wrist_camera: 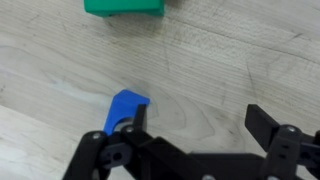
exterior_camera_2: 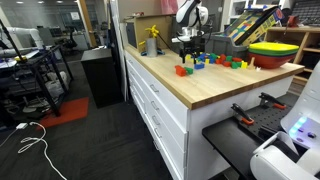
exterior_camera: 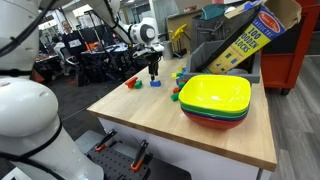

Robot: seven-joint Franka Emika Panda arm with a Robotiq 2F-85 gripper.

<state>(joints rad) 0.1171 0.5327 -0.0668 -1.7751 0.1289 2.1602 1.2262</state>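
Blue block (wrist_camera: 127, 106) by fingertip, gripper (wrist_camera: 195, 128) spread wide — green block (wrist_camera: 123, 7) near

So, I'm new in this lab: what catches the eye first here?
The stack of bright bowls, yellow on top, at one end of the wooden table. Farther along, the open tool hangs just above small coloured blocks; in the wrist view a blue block lies by one finger, a green block beyond it.
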